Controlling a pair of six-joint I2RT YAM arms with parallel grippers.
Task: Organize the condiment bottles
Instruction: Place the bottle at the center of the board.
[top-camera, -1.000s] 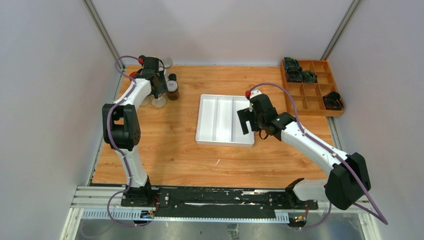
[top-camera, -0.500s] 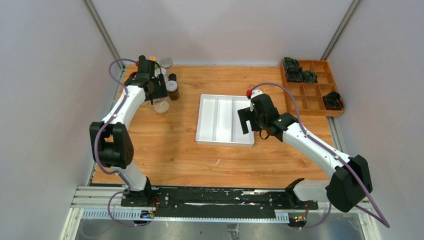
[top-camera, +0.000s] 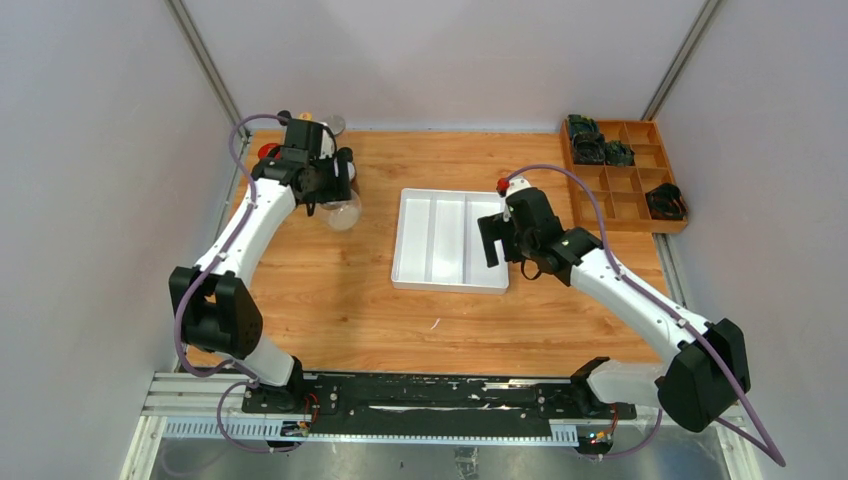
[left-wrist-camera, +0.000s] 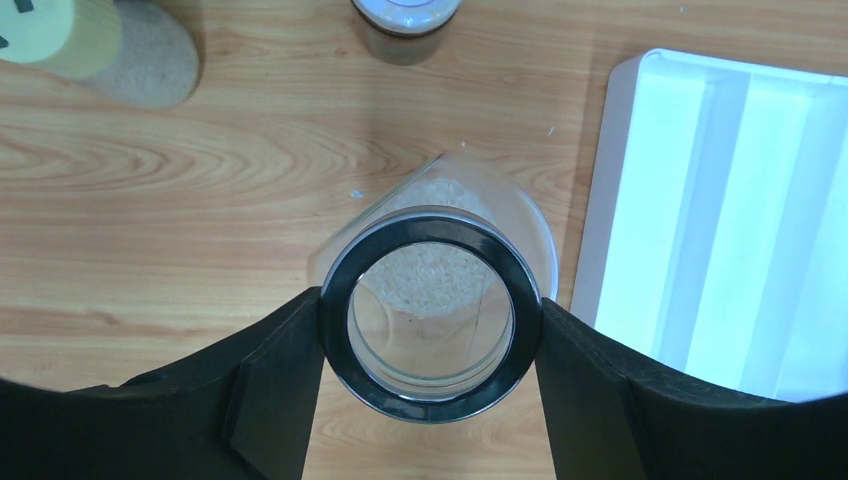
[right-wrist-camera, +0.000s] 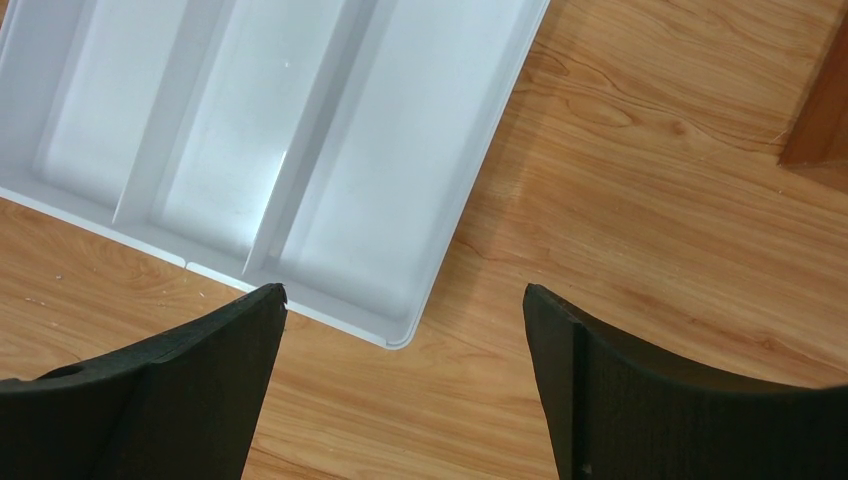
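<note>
The left gripper (top-camera: 335, 192) is clamped on a black-rimmed clear glass jar of white grains (left-wrist-camera: 432, 300); the right gripper (right-wrist-camera: 400, 295) has its jaws wide apart.
The jar sits at 10 o'clock from the white three-channel plastic tray (top-camera: 430, 270). The other condiment bottles (top-camera: 333, 124) cluster at the wooden table's (top-camera: 330, 310) 11 o'clock corner, and the right gripper hovers at the tray's 3 o'clock edge.

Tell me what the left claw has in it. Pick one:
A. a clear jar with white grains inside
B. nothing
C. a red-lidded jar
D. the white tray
A: in the left wrist view the left claw has a finger pressed on each side of the clear jar, and pale grains show through its glass.
</note>
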